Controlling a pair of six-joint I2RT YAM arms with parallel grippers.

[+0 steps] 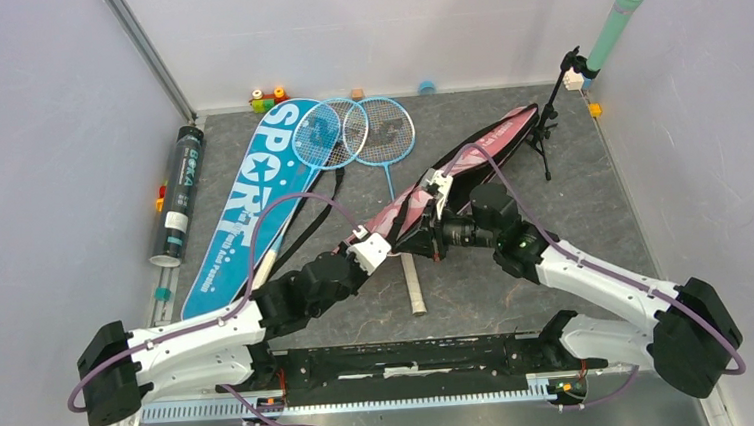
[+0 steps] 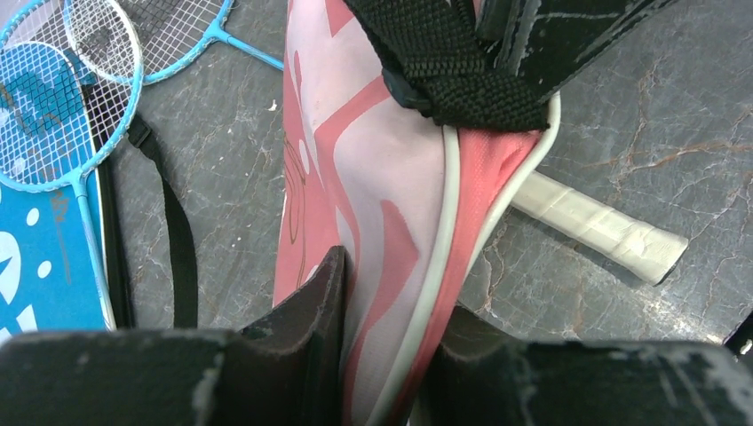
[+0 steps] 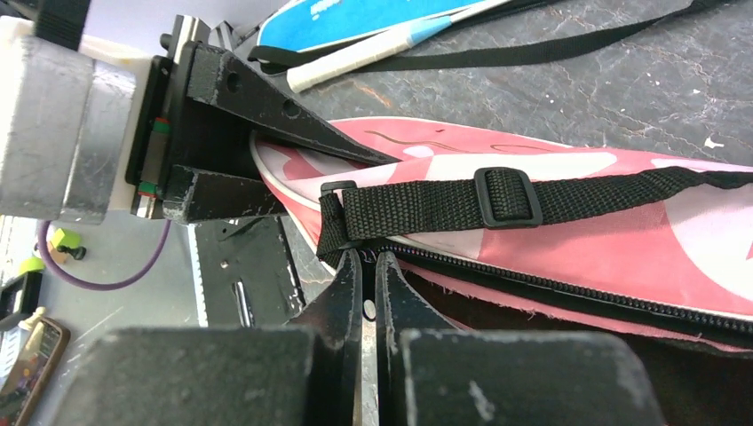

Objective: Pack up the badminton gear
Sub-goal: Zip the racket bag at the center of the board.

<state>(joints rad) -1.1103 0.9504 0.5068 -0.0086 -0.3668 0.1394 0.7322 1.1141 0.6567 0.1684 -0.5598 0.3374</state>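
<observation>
On grey table (image 1: 595,228), pink bag (image 1: 496,142) lying diagonally. Left gripper (image 2: 391,293) clamping pink bag's near end, fingers partly open around fabric and white piping. Right gripper (image 3: 368,262) pressing fingers together at pink bag's zipper, just under black strap (image 3: 444,204); whether anything is pinched between them, cannot tell. White handle (image 2: 604,226) sticking out from under pink bag's near end. Blue bag (image 1: 243,212) lying left of pink bag, two blue rackets (image 1: 352,132) lying left of its far end, dark tube (image 1: 179,192) lying well left.

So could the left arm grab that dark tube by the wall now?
Probably not yet: the left gripper is clamped on the pink bag, so it must let go first. The dark tube lies uncovered on that arm's side, beside the blue bag.
</observation>
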